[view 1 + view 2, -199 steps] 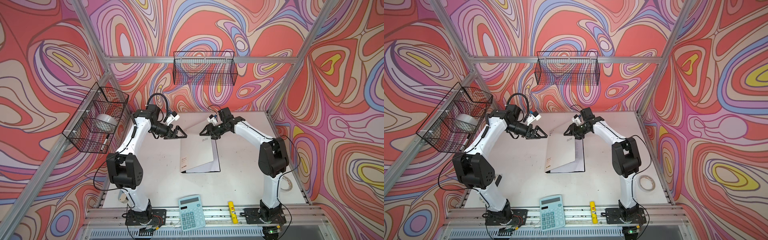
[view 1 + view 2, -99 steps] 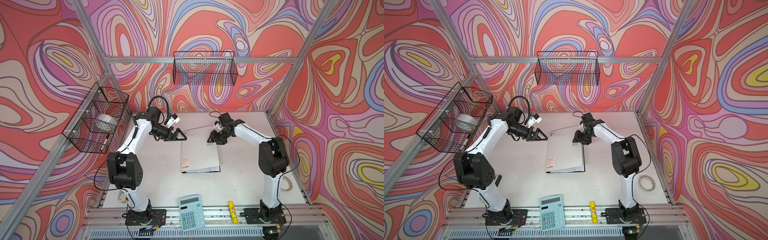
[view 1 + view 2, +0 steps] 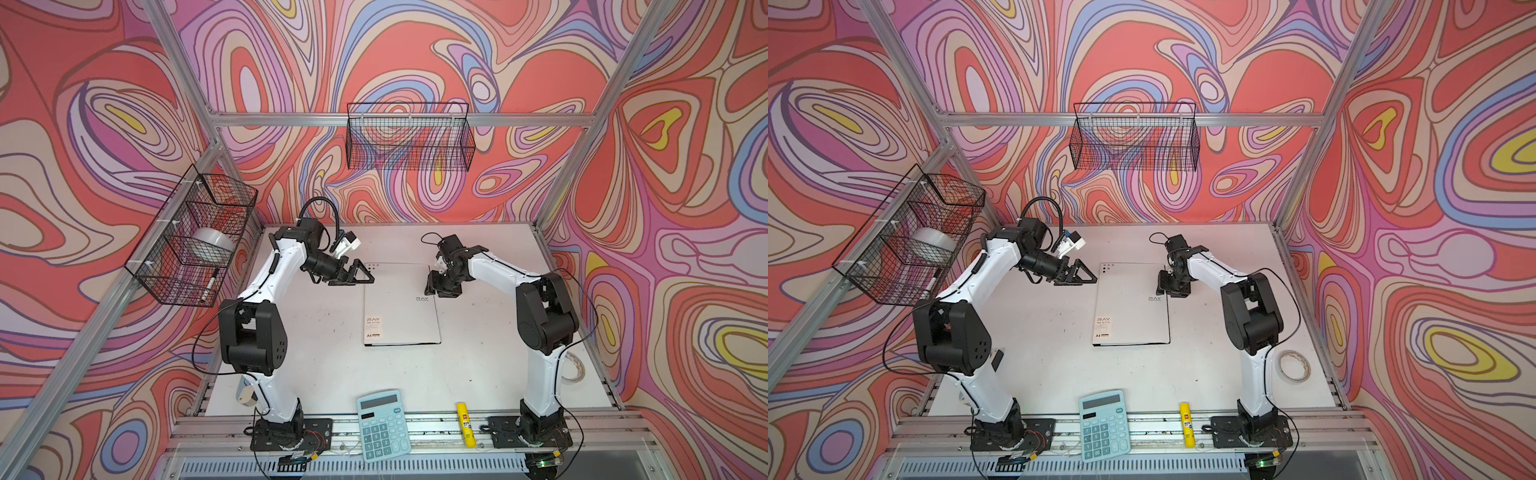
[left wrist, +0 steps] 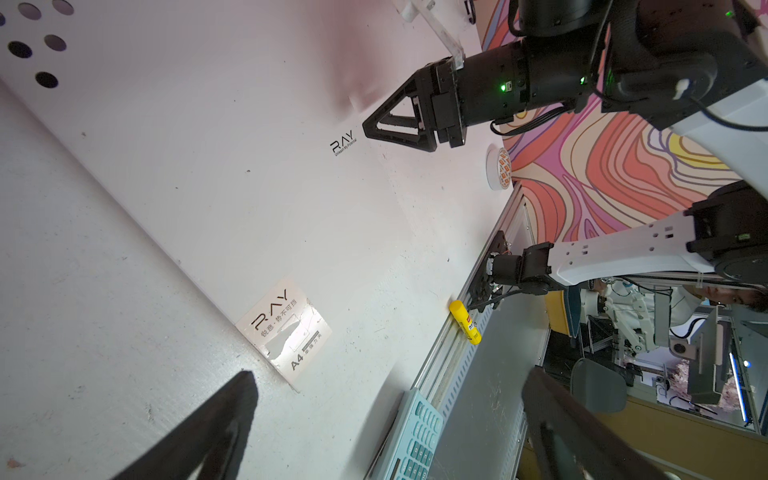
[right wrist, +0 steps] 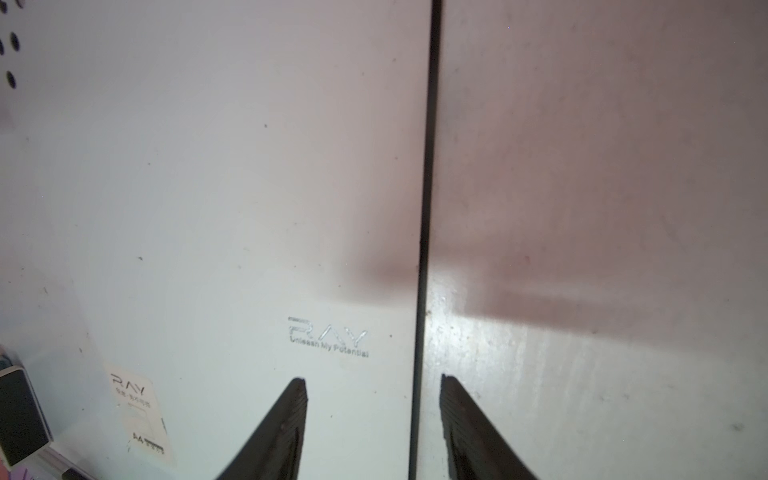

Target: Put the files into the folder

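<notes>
Walls [image 3: 415, 54] on 3 sides swirl with red, pink, purple and yellow bands. Aluminium rails [image 3: 291, 119] frame them. 1 black wire basket [image 3: 409, 145] hangs on the back wall, a 2nd basket [image 3: 174, 291] on the left wall. The white surface [image 3: 324, 365] is scuffed and evenly lit.

folder [image 3: 401, 305] | white cover, "RAY" mark (dots at far-left corner) | closed | flat on table [image 3: 478, 361], centre

place: robotics lab test cell | shown by: aluminium frame [image 3: 399, 119], printed backdrop walls [image 3: 415, 50], robot arms [image 3: 270, 270] bolted to worktop [image 3: 332, 365] | beyond left gripper [image 4: 390, 374]: office chair [image 4: 598, 386]
</notes>
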`<state>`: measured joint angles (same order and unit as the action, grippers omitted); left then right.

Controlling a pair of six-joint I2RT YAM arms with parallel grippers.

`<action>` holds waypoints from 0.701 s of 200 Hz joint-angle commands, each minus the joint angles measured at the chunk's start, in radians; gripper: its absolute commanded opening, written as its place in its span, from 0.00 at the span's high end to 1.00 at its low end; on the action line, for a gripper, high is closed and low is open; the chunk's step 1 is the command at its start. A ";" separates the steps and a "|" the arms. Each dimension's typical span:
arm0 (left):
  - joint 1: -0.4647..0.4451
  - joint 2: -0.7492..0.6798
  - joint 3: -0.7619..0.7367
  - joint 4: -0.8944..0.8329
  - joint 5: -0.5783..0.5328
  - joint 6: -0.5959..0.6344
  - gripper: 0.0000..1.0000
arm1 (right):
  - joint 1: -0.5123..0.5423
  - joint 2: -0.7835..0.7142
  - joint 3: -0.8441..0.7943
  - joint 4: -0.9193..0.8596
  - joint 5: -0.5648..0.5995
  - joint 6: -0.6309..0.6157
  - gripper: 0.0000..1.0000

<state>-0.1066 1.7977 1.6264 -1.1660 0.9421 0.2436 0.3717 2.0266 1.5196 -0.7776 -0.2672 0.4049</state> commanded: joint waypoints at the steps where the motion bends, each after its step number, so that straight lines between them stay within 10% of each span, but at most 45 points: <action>1: 0.001 0.014 -0.014 -0.008 0.021 0.039 0.00 | -0.005 0.027 -0.016 0.008 0.037 0.001 0.45; 140: 0.018 0.000 -0.006 0.005 0.020 0.013 0.00 | 0.002 0.059 -0.071 0.092 -0.082 0.054 0.48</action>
<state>-0.1009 1.7992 1.5917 -1.1561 0.9455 0.2550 0.3717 2.0651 1.4708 -0.7155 -0.3244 0.4347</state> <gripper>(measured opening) 0.998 0.524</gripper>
